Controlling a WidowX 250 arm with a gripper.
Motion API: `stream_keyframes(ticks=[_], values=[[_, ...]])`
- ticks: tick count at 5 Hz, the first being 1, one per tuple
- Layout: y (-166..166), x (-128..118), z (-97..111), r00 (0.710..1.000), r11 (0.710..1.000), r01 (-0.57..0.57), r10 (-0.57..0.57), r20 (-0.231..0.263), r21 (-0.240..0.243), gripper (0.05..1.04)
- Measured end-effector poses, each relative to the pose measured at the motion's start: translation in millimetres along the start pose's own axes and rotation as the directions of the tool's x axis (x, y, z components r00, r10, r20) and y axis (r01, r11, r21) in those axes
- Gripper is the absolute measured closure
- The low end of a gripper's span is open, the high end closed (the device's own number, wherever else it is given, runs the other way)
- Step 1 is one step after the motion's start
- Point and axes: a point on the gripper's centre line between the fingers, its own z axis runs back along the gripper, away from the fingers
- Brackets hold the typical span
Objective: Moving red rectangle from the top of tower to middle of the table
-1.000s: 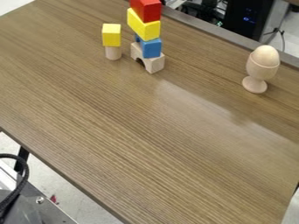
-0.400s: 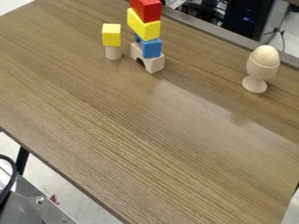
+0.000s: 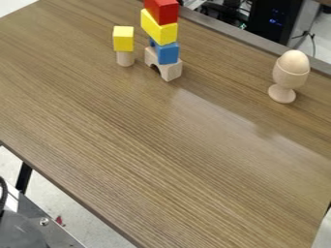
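Though you cannot tell the gripper's opening or load, the red block looks stiff, probably light; pinch its sides once beneath the gripper.

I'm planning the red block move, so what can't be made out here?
Red block: top cut off by the camera view's top edge.
Wooden egg: lower part hidden in the camera view by the egg cup.
Wooden cylinder: top hidden in the camera view by the yellow block on it.

Six blocks, one egg, one eggcup
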Motion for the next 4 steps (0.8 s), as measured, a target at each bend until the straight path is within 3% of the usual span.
stream_keyframes(ticks=[4], values=[[25, -1, -15, 0.985, 0.985, -0.168, 0.170, -0.039, 0.045, 0.084]])
